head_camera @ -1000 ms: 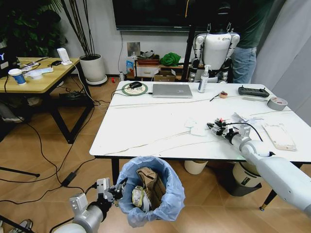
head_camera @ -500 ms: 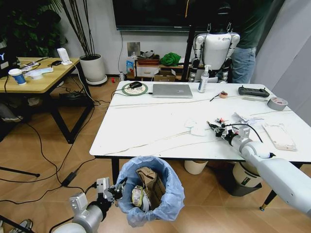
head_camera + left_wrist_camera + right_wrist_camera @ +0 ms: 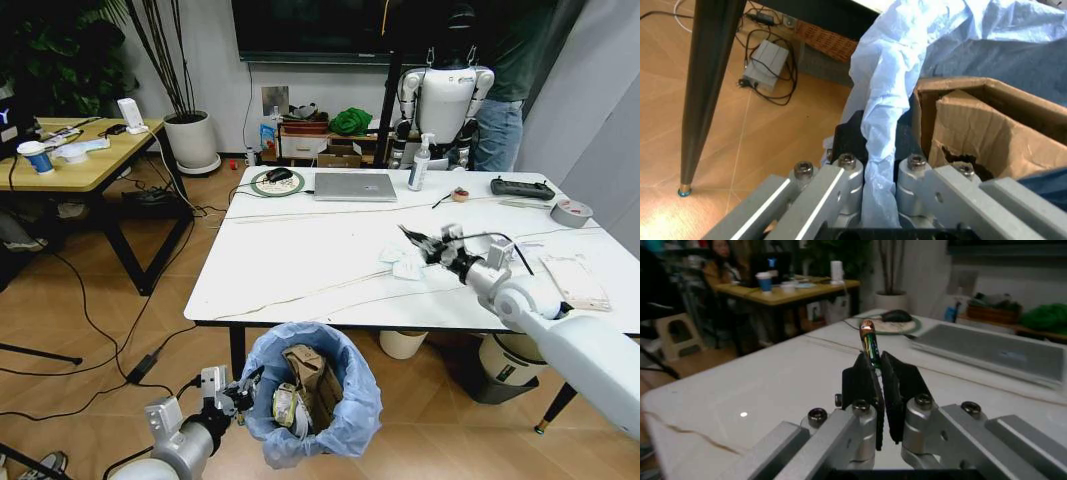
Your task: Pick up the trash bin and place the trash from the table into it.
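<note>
Here the left tool [image 3: 243, 388] hangs below the counter's near edge with its jaws pressed together on the rim of the trash bin [image 3: 312, 400], the crinkled light-blue bag [image 3: 883, 130] caught between the pads. That hold keeps the bin's mouth open and facing up, just under and in front of the near edge, probably so litter has only a short drop. Inside it already sit a torn brown cardboard carton [image 3: 310, 378] and a yellow wrapper [image 3: 283, 404].

The right tool [image 3: 422, 244] is raised above the counter [image 3: 300, 245] toward its right half, fingers closed on a thin, shiny scrap of trash [image 3: 869, 342] that sticks up past the fingertips. I judge the narrow pinch suits something this slim and light, which might slip from a looser grip. White tissues [image 3: 405, 266] lie on the counter just beneath and beside that tool, not yet collected, and more crumpled paper [image 3: 578, 280] rests near the right edge.

Along the far edge stand a silver laptop [image 3: 355, 186], a pump bottle [image 3: 419, 165], a black controller [image 3: 521, 188] and, toward the far right corner, a grey tape roll [image 3: 570, 212]; none of these lies between the right tool and the bin. The near edge itself is the one thing the held scrap must pass over on its way down.
</note>
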### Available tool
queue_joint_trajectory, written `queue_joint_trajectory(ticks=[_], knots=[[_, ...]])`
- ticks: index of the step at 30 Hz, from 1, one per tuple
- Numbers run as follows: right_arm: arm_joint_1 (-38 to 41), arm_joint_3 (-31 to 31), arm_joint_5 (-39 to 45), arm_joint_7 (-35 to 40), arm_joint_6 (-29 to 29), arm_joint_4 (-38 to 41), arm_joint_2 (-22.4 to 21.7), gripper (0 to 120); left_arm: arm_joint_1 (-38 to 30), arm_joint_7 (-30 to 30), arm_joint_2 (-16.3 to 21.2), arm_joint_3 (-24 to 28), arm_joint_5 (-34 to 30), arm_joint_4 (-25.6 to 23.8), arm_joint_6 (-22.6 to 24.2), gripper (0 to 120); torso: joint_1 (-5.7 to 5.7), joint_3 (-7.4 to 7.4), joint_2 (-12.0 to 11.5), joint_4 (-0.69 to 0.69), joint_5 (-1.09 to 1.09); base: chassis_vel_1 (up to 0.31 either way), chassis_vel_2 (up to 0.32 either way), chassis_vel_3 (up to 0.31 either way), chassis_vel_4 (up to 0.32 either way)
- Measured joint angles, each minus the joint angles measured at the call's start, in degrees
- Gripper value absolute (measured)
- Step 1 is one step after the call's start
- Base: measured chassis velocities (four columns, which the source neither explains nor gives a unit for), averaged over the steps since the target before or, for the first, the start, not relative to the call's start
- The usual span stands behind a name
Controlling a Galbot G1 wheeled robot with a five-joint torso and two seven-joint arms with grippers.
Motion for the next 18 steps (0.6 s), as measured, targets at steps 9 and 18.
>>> queue_joint_trajectory(ticks=[9, 18], knots=[[-6.7, -5.3, -3.3, -8.6, 2.8, 15.5, -6.2, 0, 0.3, 0.2, -0.1, -0.8, -0.2, -0.4, 0.0, 2, -0.02, 0.00, 0.0, -0.03, 0.03, 0.000, 0.000, 0.000, 0.000], [-6.8, -9.7, -11.7, -18.7, 6.4, 16.5, -5.9, 0, 0.2, 0.6, -0.7, -0.9, -0.2, -0.6, 0.0, 2, -0.01, 0.00, 0.0, -0.02, 0.03, 0.000, 0.000, 0.000, 0.000]])
